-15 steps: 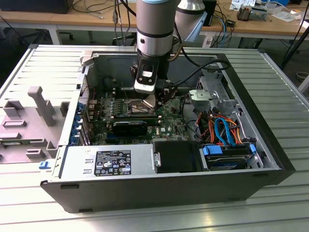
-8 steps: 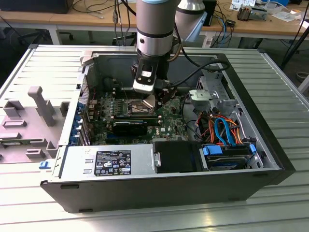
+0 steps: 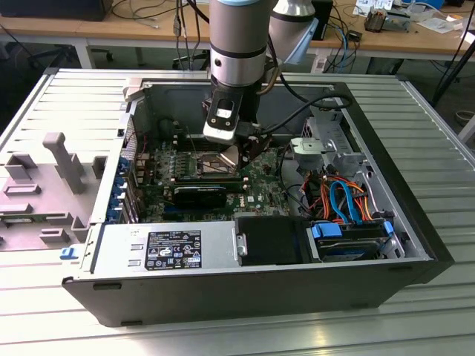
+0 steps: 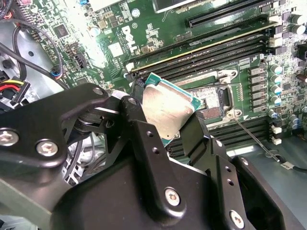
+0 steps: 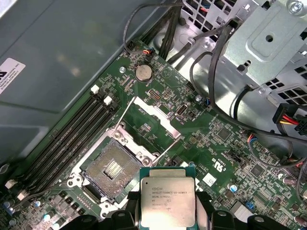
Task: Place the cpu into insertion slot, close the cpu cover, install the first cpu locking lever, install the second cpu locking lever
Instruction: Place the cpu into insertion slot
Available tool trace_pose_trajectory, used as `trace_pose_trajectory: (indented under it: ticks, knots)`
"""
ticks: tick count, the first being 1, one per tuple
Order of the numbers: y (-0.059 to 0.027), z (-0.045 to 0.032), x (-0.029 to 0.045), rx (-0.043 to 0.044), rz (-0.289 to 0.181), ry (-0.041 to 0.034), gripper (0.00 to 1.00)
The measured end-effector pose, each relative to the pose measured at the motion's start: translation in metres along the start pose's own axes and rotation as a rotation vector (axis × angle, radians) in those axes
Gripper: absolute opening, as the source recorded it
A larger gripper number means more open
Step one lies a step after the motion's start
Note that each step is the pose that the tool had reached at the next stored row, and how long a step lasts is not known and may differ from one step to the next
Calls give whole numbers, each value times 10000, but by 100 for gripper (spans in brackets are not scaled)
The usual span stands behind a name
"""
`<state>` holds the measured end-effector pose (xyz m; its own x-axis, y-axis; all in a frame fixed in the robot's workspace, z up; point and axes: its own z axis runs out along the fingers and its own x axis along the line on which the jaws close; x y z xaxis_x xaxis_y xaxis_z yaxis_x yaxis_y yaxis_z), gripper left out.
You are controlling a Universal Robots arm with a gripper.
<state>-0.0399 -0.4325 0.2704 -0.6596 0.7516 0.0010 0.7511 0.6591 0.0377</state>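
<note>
end effector (image 4: 165, 115) clamped on the cpu (image 5: 168, 201), chip gripped by two opposite edges, near the uncovered insertion slot (image 5: 111, 168)

Ribbed metal table (image 3: 430, 148), open computer case (image 3: 223, 293), grey fixture (image 3: 63, 156)

Second wrist view: gripper (image 4: 164, 120) fingers (image 4: 144, 139) are covering the cpu's (image 4: 165, 109) near corner; first wrist view: picture edge is cropping the same end.

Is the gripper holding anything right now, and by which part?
Yes. The gripper holds the cpu, pinched by two opposite side edges with its metal top left bare. It is not yet in the insertion slot.
</note>
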Motion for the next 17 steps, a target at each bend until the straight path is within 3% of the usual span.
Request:
trace_pose_trajectory:
  ticks: [17]
  knots:
    - [0,5,0,31,393,-51,55]
